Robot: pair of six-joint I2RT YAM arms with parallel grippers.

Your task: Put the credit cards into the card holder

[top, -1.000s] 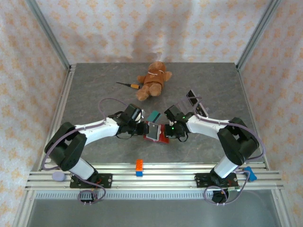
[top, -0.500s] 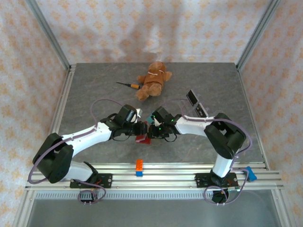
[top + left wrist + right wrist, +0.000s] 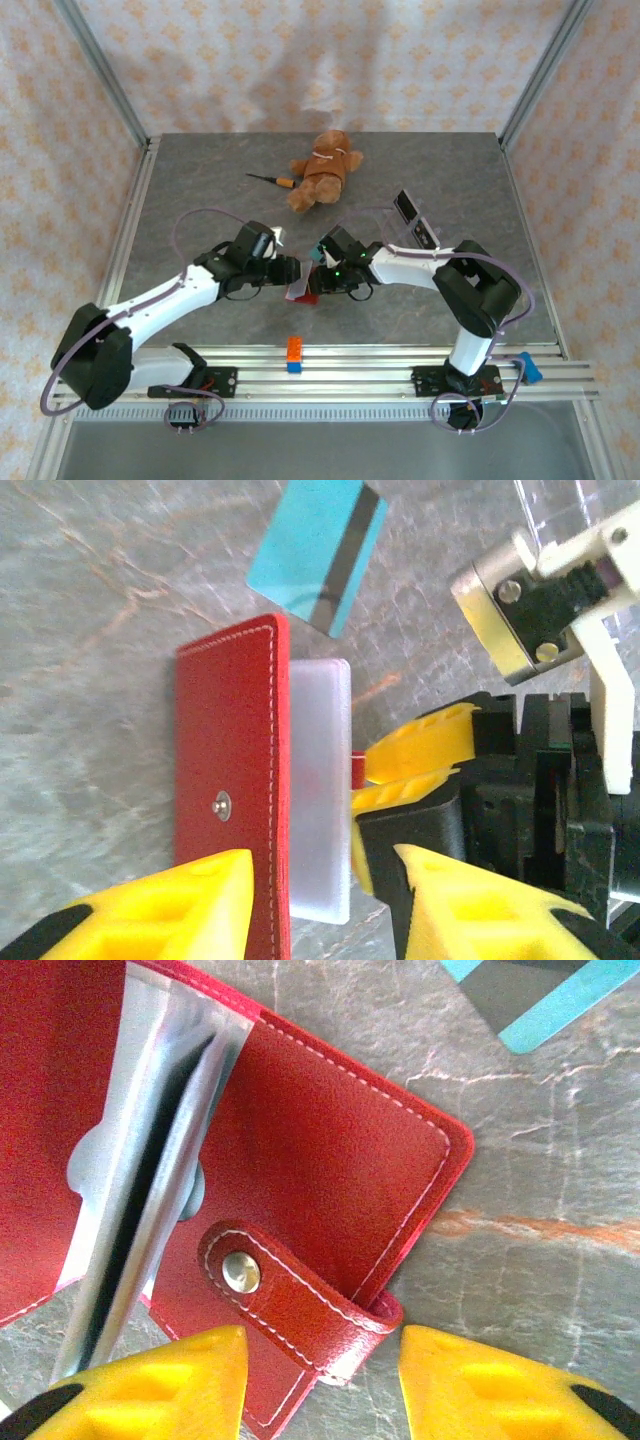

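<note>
card holder point(image 3: 232, 810) open mid-table, clear sleeves fanned | teal credit card point(image 3: 318, 552) lies just beside it, not yet in | left gripper point(image 3: 290, 268), right gripper point(image 3: 322, 275) both spread, flanking holder | loading unfinished

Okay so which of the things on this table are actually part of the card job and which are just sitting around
Job: red card holder with its clear sleeves; teal card; left gripper; right gripper.

Lying about: teddy bear; screwdriver; orange-and-blue block; clear stand with a dark card.
</note>
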